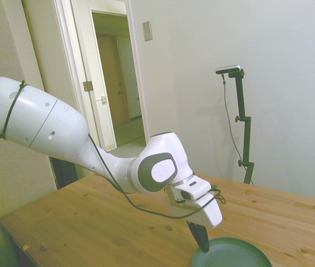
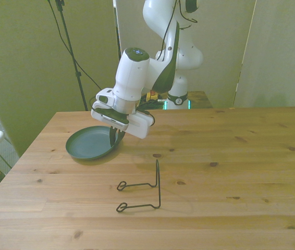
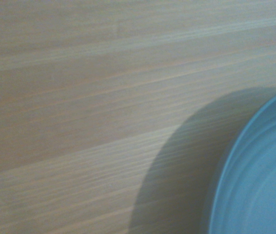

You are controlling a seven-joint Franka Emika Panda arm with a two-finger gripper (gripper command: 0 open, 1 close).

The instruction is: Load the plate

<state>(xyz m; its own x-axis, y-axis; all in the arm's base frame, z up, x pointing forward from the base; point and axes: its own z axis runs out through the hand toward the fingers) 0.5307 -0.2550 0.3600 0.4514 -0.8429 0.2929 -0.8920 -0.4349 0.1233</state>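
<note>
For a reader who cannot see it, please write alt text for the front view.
A white robot arm grips the rim of a dark green plate on a wooden table. A black wire rack stands nearer the camera.

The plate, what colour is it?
Dark teal-green, plain; the plate shows best in the front view.

Overall light: soft, even indoor light with a yellow-green cast in the side and front views.
Shadows: in the wrist view a broad soft shadow lies on the table [image 3: 79, 97] beside the plate [image 3: 260, 185]; in the front view a faint shadow lies under the plate [image 2: 87, 143].
Focus: wrist view slightly soft, wood grain smeared; side and front views reasonably sharp.
Colour: the plate reads bluish in the wrist view, dark teal-green elsewhere.
Glare: the wall in the side view looks washed out and pale.
</note>
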